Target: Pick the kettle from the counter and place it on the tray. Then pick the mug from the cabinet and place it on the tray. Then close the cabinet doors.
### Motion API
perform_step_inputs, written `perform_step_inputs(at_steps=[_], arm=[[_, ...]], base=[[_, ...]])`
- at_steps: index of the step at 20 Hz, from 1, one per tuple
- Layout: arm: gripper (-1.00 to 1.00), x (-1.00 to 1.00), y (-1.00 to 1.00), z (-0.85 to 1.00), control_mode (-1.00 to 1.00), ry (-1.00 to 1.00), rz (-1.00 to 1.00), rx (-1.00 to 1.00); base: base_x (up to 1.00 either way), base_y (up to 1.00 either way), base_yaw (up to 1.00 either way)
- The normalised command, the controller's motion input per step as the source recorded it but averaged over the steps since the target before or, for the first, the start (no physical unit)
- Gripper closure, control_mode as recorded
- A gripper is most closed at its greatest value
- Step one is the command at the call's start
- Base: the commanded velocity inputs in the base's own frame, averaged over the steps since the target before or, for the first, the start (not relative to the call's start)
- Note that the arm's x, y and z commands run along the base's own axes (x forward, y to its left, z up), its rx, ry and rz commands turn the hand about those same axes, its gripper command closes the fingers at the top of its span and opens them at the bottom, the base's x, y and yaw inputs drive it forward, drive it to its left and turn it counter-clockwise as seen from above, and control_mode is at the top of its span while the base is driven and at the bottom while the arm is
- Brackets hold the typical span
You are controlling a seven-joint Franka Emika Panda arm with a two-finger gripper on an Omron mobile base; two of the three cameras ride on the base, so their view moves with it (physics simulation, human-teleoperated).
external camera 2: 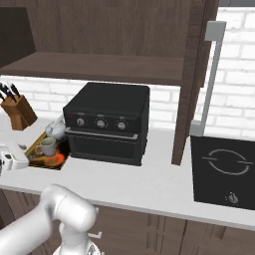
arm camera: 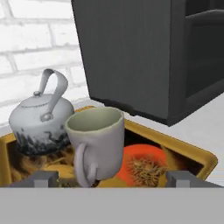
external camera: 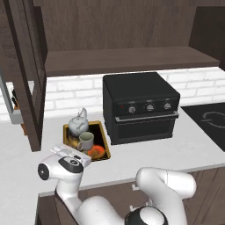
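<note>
1. the tray (external camera: 105,149) lies on the counter (external camera: 184,151), just at 9 o'clock of the black oven (external camera: 140,107) in the left base view, its yellow rim close to the oven's lower corner.
2. the kettle (external camera: 78,124) stands upright at the far end of the tray, its arched handle up and slightly tilted.
3. the mug (external camera: 86,141) stands upright on the tray at about 5 o'clock of the kettle and just beside it; whether they touch cannot be told.
4. in the hand view the mug (arm camera: 96,144) is front and centre, its handle facing the camera at about 7 o'clock, its greenish inner rim showing; the kettle (arm camera: 40,118) sits behind it at 10 o'clock.
5. the gripper (arm camera: 107,178) is released: its two fingers (arm camera: 43,178) stand wide apart, one on each side of the mug, and neither touches it.
6. in the left base view the gripper (external camera: 72,154) sits at the near end of the tray, at 7 o'clock of the mug.
7. the cabinet (external camera: 127,59) hangs above the oven, its long shelf bare in the part that shows.
8. one of the cabinet doors (external camera: 28,74) stands swung open at 9 o'clock in the left base view; another (external camera 2: 194,79) stands open edge-on at 3 o'clock of the oven in the right base view.
9. a knife block (external camera 2: 19,110) stands on the counter at 10 o'clock of the tray in the right base view.
10. a black cooktop (external camera 2: 224,172) lies in the counter at 3 o'clock.
</note>
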Motion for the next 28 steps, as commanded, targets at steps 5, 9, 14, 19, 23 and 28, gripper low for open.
perform_step_inputs(at_steps=[5, 9, 14, 19, 23, 28], arm=[[-1.00, -0.57, 0.04, 0.68, -1.00, -0.06, -0.03, -0.07], [-1.00, -0.18, 0.02, 0.03, -1.00, -0.02, -0.01, -0.10], [-1.00, -0.26, 0.08, 0.21, -1.00, -0.17, 0.00, -0.22], [-1.00, -0.30, 0.34, 0.82, -1.00, -0.33, 0.00, -0.33], [-1.00, -0.04, 0.32, 0.85, -1.00, -0.23, -0.01, -0.34], [-1.00, 0.00, 0.31, 0.83, -1.00, -0.14, -0.02, -0.30]], base=[[0.00, 0.00, 0.00], [0.00, 0.00, 0.00], [0.00, 0.00, 0.00], [0.00, 0.00, 0.00], [0.00, 0.00, 0.00], [0.00, 0.00, 0.00]])
